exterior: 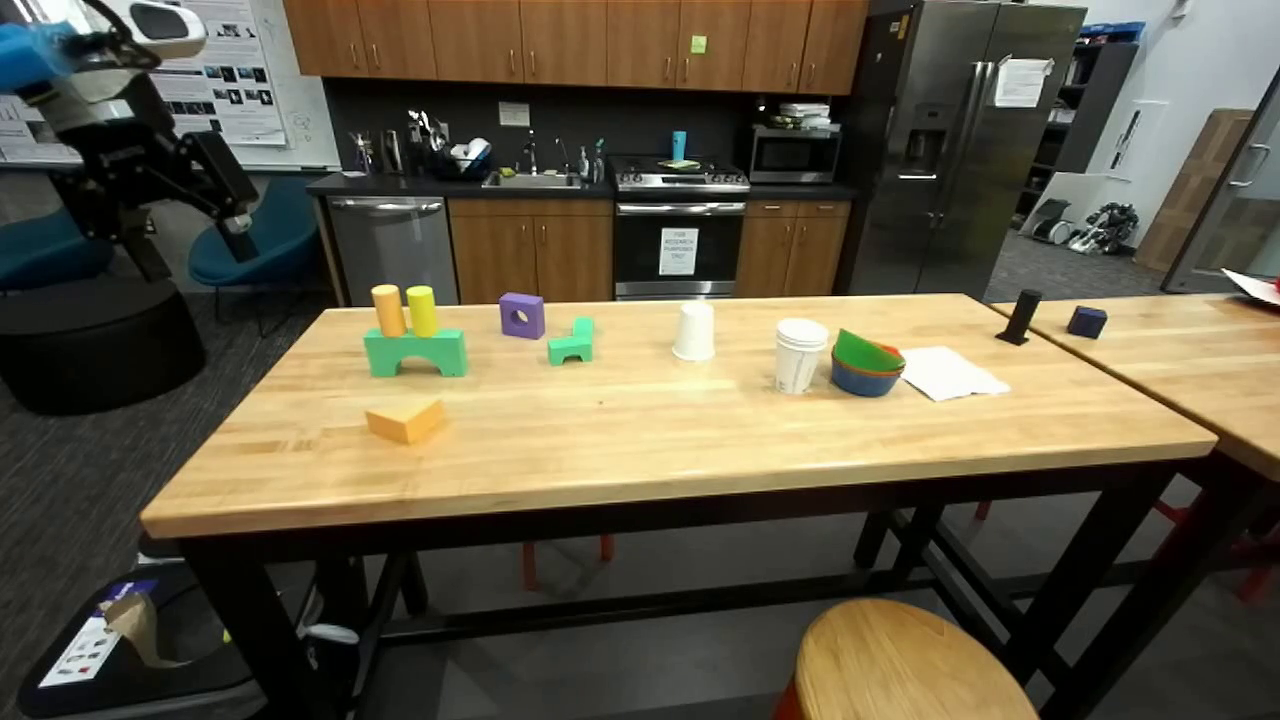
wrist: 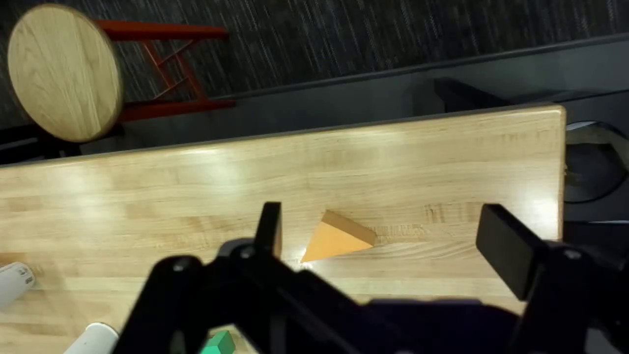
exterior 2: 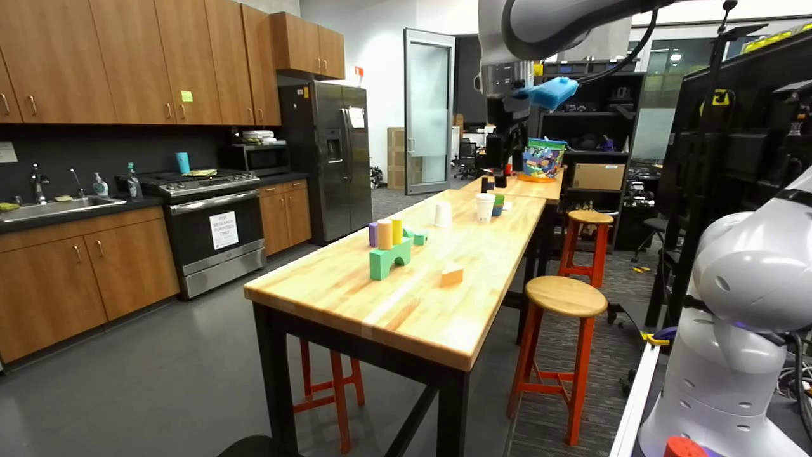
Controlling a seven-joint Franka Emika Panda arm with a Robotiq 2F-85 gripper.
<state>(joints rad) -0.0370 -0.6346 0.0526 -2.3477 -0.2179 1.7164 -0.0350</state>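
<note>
Orange triangular wooden-looking block (exterior: 405, 421), near left in an exterior view: likely light, stiff; best gripped across upright sides. Black gripper (wrist: 381, 230), jaws apart.

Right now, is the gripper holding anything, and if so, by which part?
Nothing is held: the gripper is open, and the orange triangular block lies on the table below, untouched.

The arm (exterior 2: 549, 26) arched across the top of an exterior view, its end effector (wrist: 381, 221) pointing downward. The two dark fingers (wrist: 268, 228) stood wide apart, their flat pads (wrist: 508, 250) facing each other in the wrist view.
</note>
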